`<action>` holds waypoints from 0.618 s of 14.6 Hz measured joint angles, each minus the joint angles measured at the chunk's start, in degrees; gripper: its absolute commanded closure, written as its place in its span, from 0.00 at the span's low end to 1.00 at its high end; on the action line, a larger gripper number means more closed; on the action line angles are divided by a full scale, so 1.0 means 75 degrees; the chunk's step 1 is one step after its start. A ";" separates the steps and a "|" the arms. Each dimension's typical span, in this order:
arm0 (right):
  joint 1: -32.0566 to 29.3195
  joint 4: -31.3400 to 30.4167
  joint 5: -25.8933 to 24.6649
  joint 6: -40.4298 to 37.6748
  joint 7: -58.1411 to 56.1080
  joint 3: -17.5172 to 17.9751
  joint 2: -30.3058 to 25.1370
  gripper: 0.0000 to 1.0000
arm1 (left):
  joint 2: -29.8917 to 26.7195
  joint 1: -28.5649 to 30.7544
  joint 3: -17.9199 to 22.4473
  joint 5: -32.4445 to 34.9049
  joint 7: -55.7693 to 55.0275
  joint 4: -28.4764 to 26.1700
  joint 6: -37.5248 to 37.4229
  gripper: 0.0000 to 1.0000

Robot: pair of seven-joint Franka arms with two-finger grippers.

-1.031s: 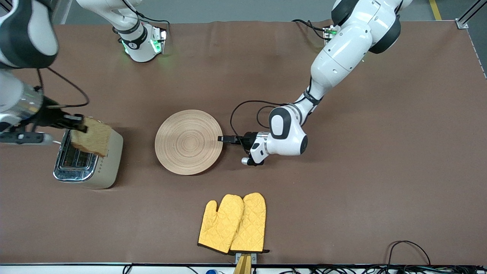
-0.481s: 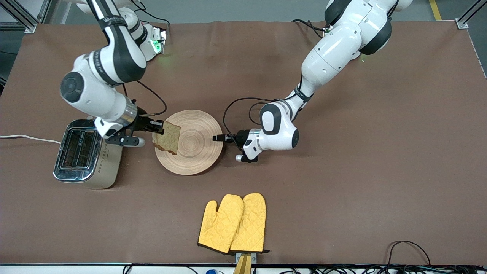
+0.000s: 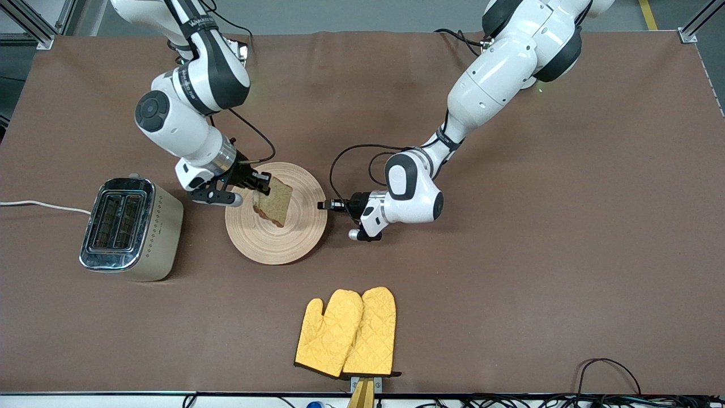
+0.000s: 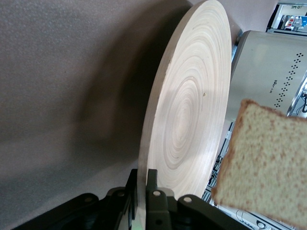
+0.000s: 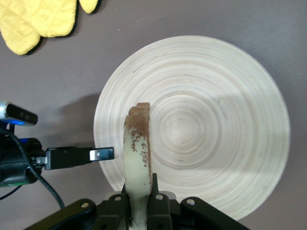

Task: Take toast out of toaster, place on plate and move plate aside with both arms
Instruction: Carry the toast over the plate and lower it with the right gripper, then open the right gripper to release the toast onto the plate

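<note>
The round wooden plate (image 3: 283, 243) lies on the brown table between the two arms. My right gripper (image 3: 265, 184) is shut on one edge of the toast (image 3: 273, 199) and holds it tilted over the plate, toward the toaster's side. In the right wrist view the toast (image 5: 136, 143) stands edge-on in my right gripper (image 5: 139, 187) above the plate (image 5: 216, 120). My left gripper (image 3: 323, 205) is shut on the plate's rim at the end toward the left arm. The left wrist view shows my left gripper (image 4: 142, 179) clamping the plate (image 4: 192, 110), with the toast (image 4: 268, 163) hanging above it.
A silver two-slot toaster (image 3: 130, 229) stands toward the right arm's end of the table, its white cord (image 3: 39, 207) running off the edge. Two yellow oven mitts (image 3: 346, 331) lie nearer to the front camera than the plate.
My right arm carried the toast from above the toaster to over the plate. My left gripper closed in on the plate's rim, and the plate shifted slightly toward the toaster.
</note>
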 measured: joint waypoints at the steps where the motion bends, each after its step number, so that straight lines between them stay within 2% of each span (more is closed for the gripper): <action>1: 0.0057 -0.0091 0.0032 0.0193 0.0018 -0.0002 0.0011 0.99 | 0.0000 0.0000 0.0000 0.0000 0.0001 0.0000 0.0000 0.99; 2: 0.0109 -0.0247 0.0044 0.0507 0.0022 -0.0004 0.0039 0.68 | 0.0000 0.0000 0.0000 0.0000 0.0001 0.0001 0.0000 0.99; 3: 0.0164 -0.0448 0.0052 0.0859 0.0023 -0.0003 0.0091 0.30 | 0.0000 0.0000 0.0000 0.0000 0.0002 0.0001 0.0000 0.99; 4: 0.0194 -0.0618 0.0055 0.1109 0.0024 -0.0003 0.0151 0.17 | 0.0000 0.0000 0.0000 0.0000 0.0005 0.0001 0.0000 0.99; 5: 0.0195 -0.0728 0.0056 0.1247 0.0023 -0.0013 0.0212 0.00 | 0.0000 0.0000 0.0001 0.0000 0.0035 0.0001 0.0000 0.99; 9: 0.0077 -0.0800 0.0056 0.1394 -0.0329 -0.0118 0.0425 0.00 | 0.0029 -0.0005 0.0024 0.0000 0.0488 0.0001 0.0032 0.99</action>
